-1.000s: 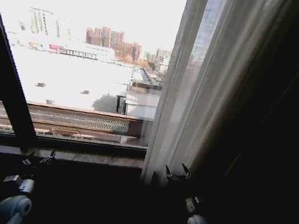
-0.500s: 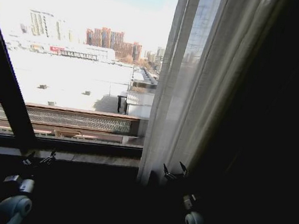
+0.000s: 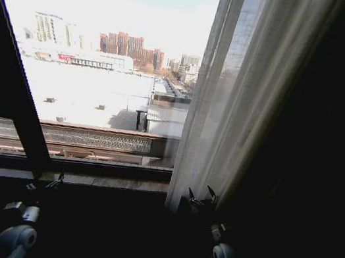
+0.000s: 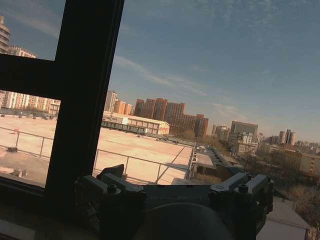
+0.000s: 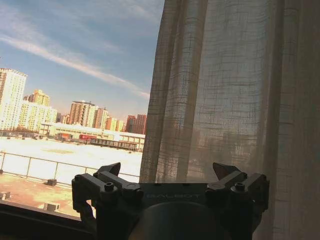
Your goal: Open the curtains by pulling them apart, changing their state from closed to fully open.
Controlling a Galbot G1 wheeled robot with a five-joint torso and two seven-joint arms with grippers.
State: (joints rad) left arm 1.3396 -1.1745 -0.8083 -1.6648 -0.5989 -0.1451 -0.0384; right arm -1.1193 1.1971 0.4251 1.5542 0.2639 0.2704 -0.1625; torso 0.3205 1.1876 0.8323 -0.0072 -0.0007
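Two tools sit low before the window: the left tool (image 3: 49,182) hangs by the sill with its fingers spread and nothing between them, and the right tool (image 3: 202,199) is also spread wide and holds nothing, its tips just beside the hem of the sheer white pleated curtain (image 3: 244,101). Since a second ago the right tool has barely moved; the view swung a little, so the curtain's edge seems to drift left, then back. By my judgement the panel still hangs over the right part of the window, and the glass beside the dark slanting window frame bar (image 3: 7,83) is bare, but the opening does not look done. No containers are present. Beyond lie pale rooftops and red-brown towers (image 3: 130,47).
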